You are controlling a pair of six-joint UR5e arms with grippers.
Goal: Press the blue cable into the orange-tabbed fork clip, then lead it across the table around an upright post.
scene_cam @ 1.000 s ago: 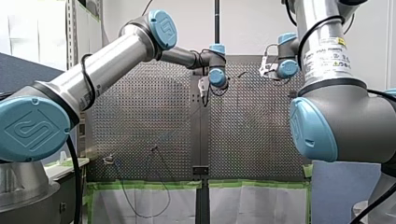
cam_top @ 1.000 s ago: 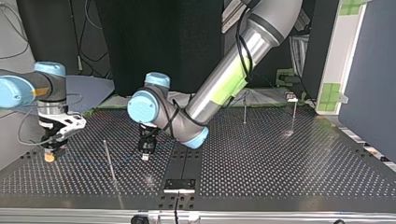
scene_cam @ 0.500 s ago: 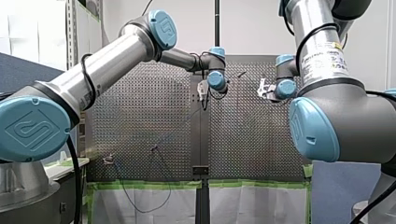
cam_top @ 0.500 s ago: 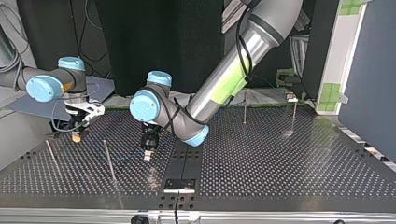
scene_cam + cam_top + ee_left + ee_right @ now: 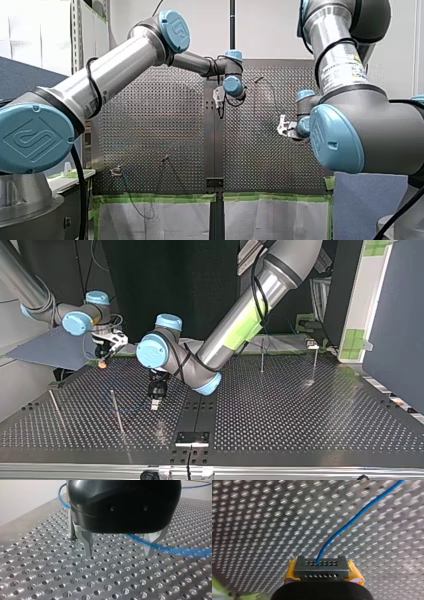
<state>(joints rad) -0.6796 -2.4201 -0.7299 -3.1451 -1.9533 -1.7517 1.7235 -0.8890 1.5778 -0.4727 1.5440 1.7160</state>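
Left wrist view: my left end effector (image 5: 119, 553) low over bench (image 5: 50, 580), fingers apart. Blue cable (image 5: 175, 550) crosses by one fingertip, upright post (image 5: 70, 525) just beside other. Further off, my right end effector (image 5: 323, 573) clamped on dark holed block on cable, which stretches away toward left. I judge left arm nearer post.

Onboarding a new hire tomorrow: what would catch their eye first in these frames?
The thin blue cable stands out: it runs from my right gripper, shut on a dark holed block between yellow pads, away across the perforated metal table. In the left wrist view it crosses under my black left gripper, whose metal fingers stand open low over the table, near a thin upright metal post.
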